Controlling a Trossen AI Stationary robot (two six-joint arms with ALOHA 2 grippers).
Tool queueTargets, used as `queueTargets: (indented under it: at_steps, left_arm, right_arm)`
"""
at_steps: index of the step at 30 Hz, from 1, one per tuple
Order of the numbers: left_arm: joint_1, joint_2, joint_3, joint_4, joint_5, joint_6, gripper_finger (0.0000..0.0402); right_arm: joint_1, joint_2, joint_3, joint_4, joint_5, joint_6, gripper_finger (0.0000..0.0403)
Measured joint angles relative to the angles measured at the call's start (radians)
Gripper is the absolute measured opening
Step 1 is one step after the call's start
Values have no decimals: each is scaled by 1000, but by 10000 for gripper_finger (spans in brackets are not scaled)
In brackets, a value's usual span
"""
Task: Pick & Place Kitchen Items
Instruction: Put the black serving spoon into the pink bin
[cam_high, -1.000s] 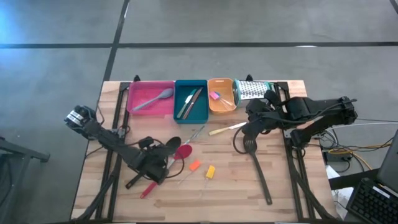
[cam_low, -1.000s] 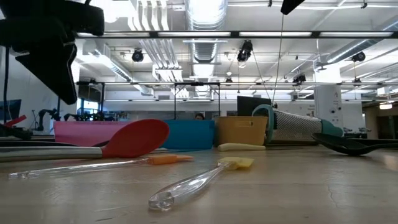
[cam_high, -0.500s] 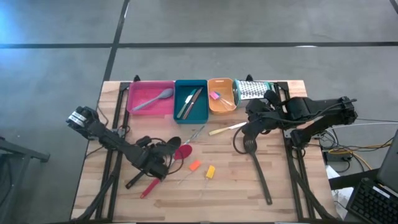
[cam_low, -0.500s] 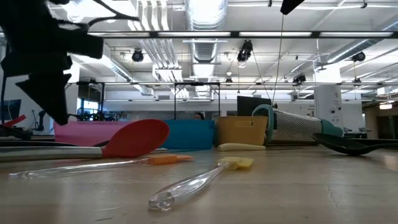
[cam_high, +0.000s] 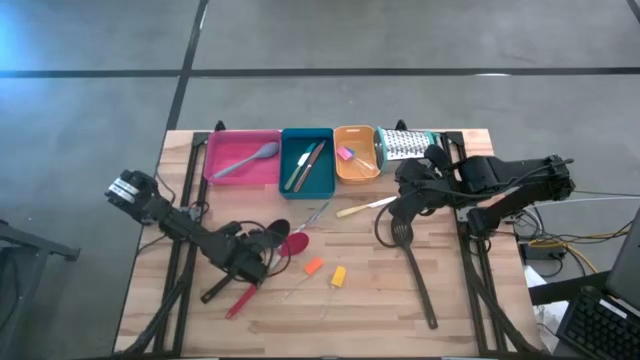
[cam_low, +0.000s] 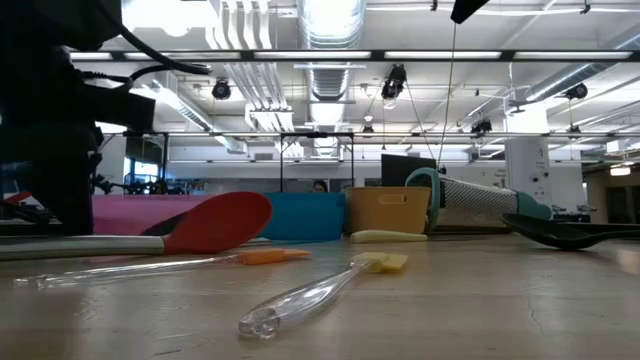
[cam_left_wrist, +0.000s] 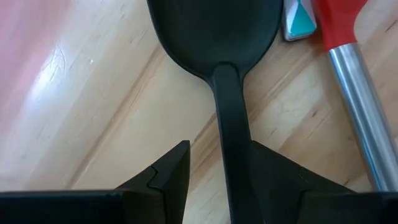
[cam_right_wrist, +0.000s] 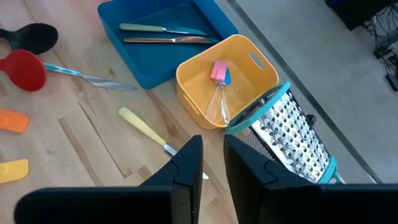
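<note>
A black ladle (cam_high: 262, 245) lies flat on the table at the near left, its bowl (cam_left_wrist: 214, 28) toward the trays. A red spoon (cam_high: 290, 245) with a steel handle (cam_left_wrist: 357, 106) lies beside it. My left gripper (cam_left_wrist: 214, 149) is open and low over the ladle, one finger on each side of its handle (cam_left_wrist: 229, 124); I cannot tell whether they touch it. It also shows in the high view (cam_high: 250, 262) and the low view (cam_low: 60, 150). My right gripper (cam_right_wrist: 211, 158) is shut and empty above the table by the black slotted turner (cam_high: 410, 265).
At the far edge stand a pink tray (cam_high: 225, 145) with a grey-blue spatula (cam_high: 245, 163), a teal tray (cam_high: 325, 185) with thin knives, an orange tray (cam_high: 358, 175) and a grater (cam_high: 405, 143). Orange (cam_high: 313, 266) and yellow (cam_high: 338, 276) pieces and a yellow-handled knife (cam_high: 362, 207) lie mid-table.
My left gripper has come down from well above the table until it stands low over the ladle's handle. The ladle and the red spoon have stayed where they were.
</note>
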Motion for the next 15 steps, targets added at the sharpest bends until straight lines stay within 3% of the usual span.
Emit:
queueTargets:
  at_steps: [15]
  left_arm:
    - [6,-10,60,0,47,110,163]
  right_arm:
    - [0,0,0,2,0,0,58]
